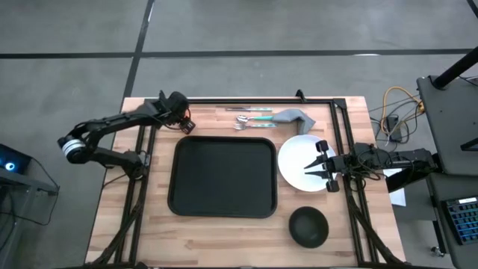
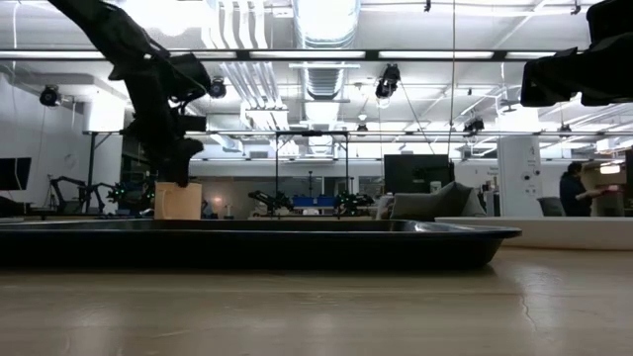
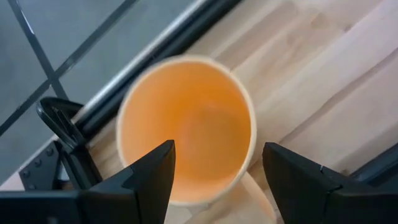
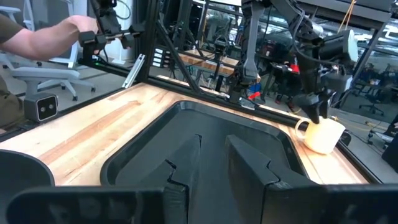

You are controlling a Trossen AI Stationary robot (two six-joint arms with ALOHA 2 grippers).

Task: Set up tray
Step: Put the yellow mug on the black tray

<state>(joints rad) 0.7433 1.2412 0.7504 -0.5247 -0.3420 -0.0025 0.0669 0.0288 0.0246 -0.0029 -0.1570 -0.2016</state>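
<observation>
The tray (image 1: 222, 177) is lying flat in the middle of the table (image 1: 112, 224), long axis running left to right, with nothing on it. The left gripper (image 1: 179, 112) is hovering over the table's far left corner, directly above an upright cup (image 3: 186, 129). In the left wrist view the two fingers (image 3: 146, 180) are standing spread on either side of the cup's open mouth, not touching it, so this gripper is released and grasping nothing. In the low view the cup (image 2: 178, 200) is sitting just below that gripper.

Key relation: the cup is sitting just beyond the tray's far left corner, so the left arm is much the nearer one to it. Judgement: the next move is probably a straight descent and closure on the cup, then a short carry toward the tray's near side.

The right gripper (image 1: 326, 166) is waiting over a white plate (image 1: 299, 161) beside the tray's right edge, fingers parted, holding nothing.
</observation>
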